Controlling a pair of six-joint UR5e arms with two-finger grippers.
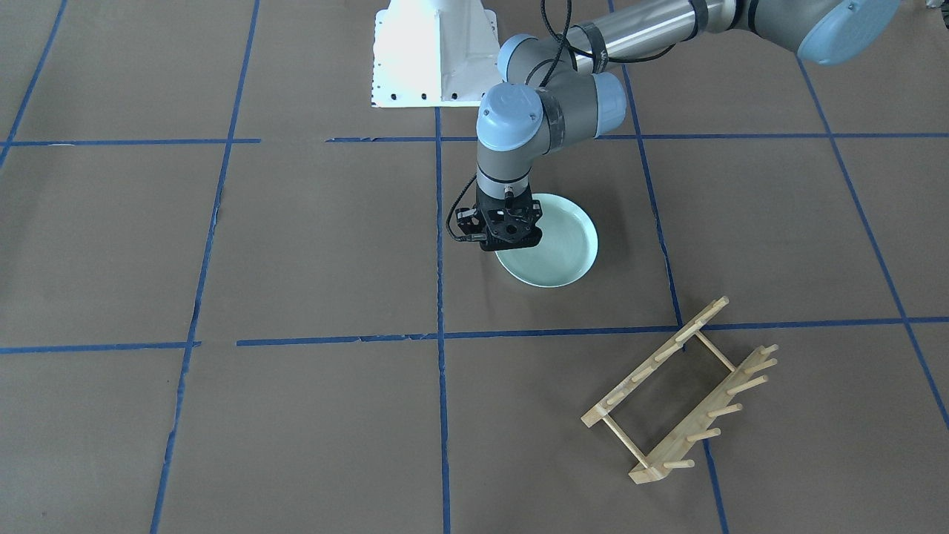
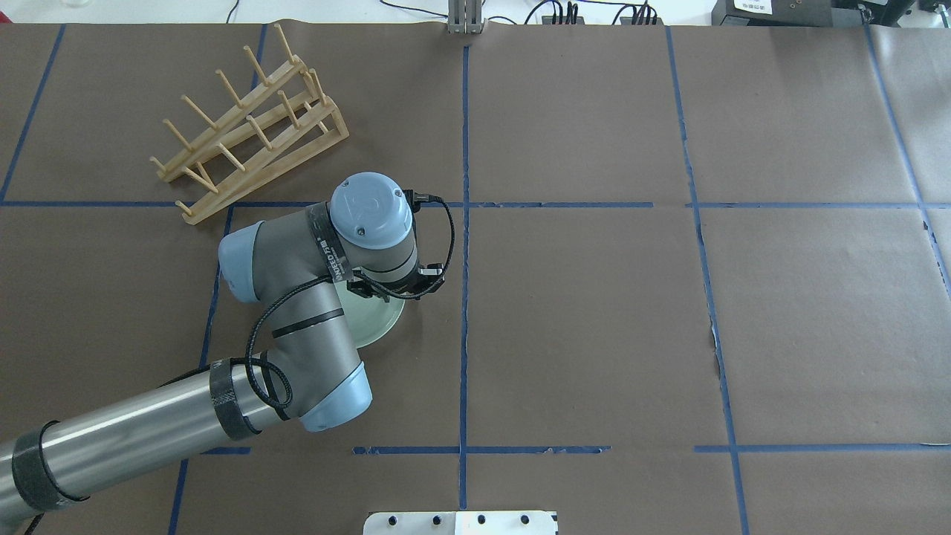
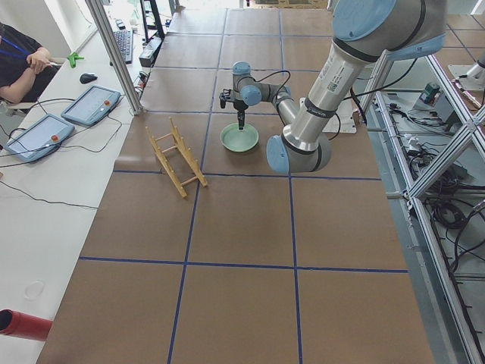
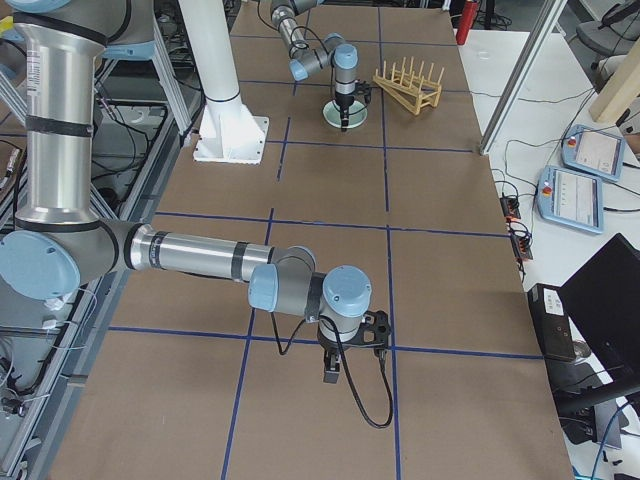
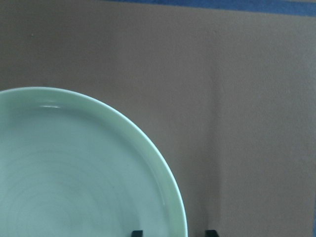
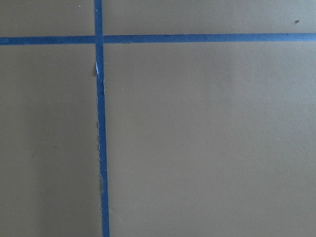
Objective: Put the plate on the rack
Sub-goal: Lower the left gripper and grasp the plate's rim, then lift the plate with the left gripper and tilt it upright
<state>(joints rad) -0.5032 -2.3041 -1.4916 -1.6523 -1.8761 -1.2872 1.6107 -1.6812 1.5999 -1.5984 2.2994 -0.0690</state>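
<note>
The pale mint-green plate (image 1: 556, 252) lies flat on the brown table, left of the robot's centre line; it also shows in the overhead view (image 2: 380, 321). My left gripper (image 1: 510, 245) points straight down at the plate's edge. In the left wrist view the two fingertips (image 5: 137, 233) stand apart, one on each side of the plate's rim (image 5: 183, 217), so the left gripper (image 5: 174, 233) is open. The light-wood rack (image 1: 678, 393) stands on the table beyond the plate, apart from it (image 2: 245, 126). My right gripper (image 4: 332, 372) hangs over bare table far away; I cannot tell whether it is open or shut.
Blue tape lines (image 2: 465, 297) divide the brown table into squares. The white robot base (image 1: 434, 52) stands at the robot's edge. Operator desks with tablets (image 3: 91, 105) lie past the far table edge behind the rack.
</note>
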